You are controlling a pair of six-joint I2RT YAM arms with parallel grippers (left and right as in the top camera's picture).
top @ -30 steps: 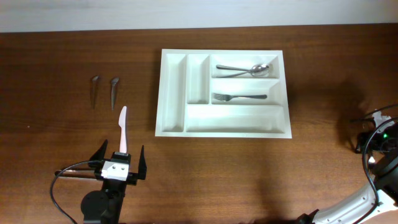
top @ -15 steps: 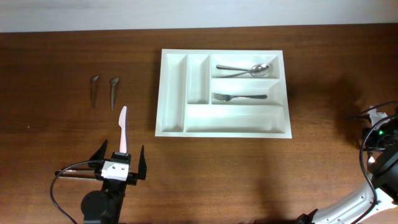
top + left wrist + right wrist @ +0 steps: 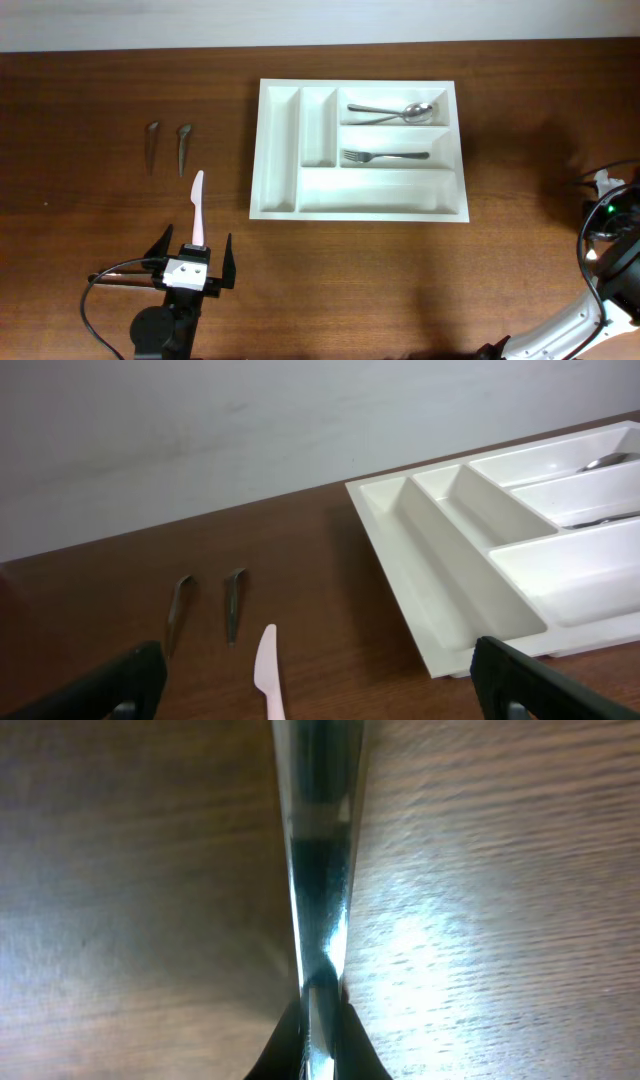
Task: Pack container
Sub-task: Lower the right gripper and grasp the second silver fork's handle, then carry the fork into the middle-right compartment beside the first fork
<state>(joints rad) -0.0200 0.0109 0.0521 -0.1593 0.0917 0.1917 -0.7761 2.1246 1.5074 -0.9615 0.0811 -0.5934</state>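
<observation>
Here, your white container (image 3: 281, 150), spoon (image 3: 400, 109) in its 12 o'clock long slot, fork (image 3: 385, 155) in the slot just below, at 2 o'clock from your left claw (image 3: 194, 246), wide open and empty, at 9 o'clock from your right claw (image 3: 318, 1020), pinched tight on a thin shiny metal strip (image 3: 318, 840)

Robot lab: wooden table (image 3: 400, 280), plain white wall (image 3: 250, 430), cabled robot arm (image 3: 160, 335).
</observation>
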